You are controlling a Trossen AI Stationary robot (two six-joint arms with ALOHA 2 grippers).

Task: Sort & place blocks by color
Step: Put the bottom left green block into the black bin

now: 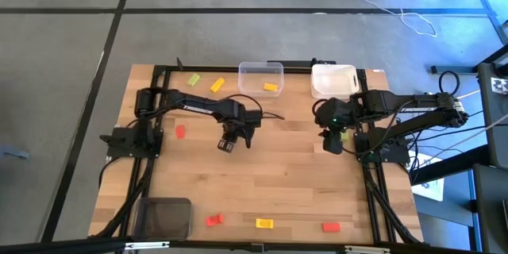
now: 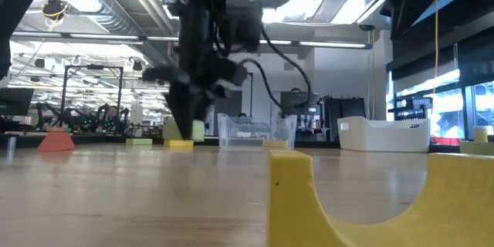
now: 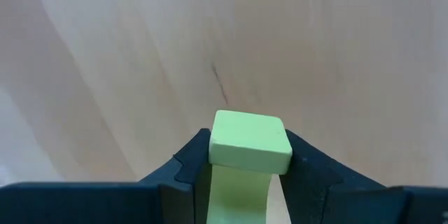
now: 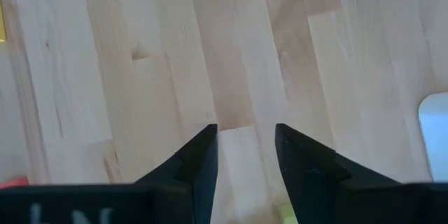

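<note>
My left gripper [image 1: 229, 142] is over the table's middle left and is shut on a light green block [image 3: 248, 140]; both also show in the low view [image 2: 187, 123]. My right gripper [image 1: 333, 140] hovers open and empty over bare wood at the middle right, also seen in its own wrist view [image 4: 245, 147]. A green block [image 1: 193, 80] and a yellow block [image 1: 217, 85] lie flat at the far left. A yellow block [image 1: 271, 87] lies in the clear bin [image 1: 248, 70]. A red block [image 1: 180, 131] lies at the left. Red [image 1: 213, 220], yellow [image 1: 264, 223] and red [image 1: 331, 226] blocks lie along the near edge. My left gripper pinches the green block between its two fingers [image 3: 192, 164] by two opposite sides [image 3: 213, 155]. The block's end face [image 3: 250, 134] stands out just past the fingertips. The fingers come from above, pointing down. In the low view the block [image 2: 195, 130] hangs a little above the table.
A white bin [image 1: 333, 79] stands at the far right beside the clear bin. A dark grey container [image 1: 165, 216] sits at the near left corner. Bare wood lies between the two grippers and across the table's middle. A small greenish bit [image 1: 346, 136] shows by my right gripper.
</note>
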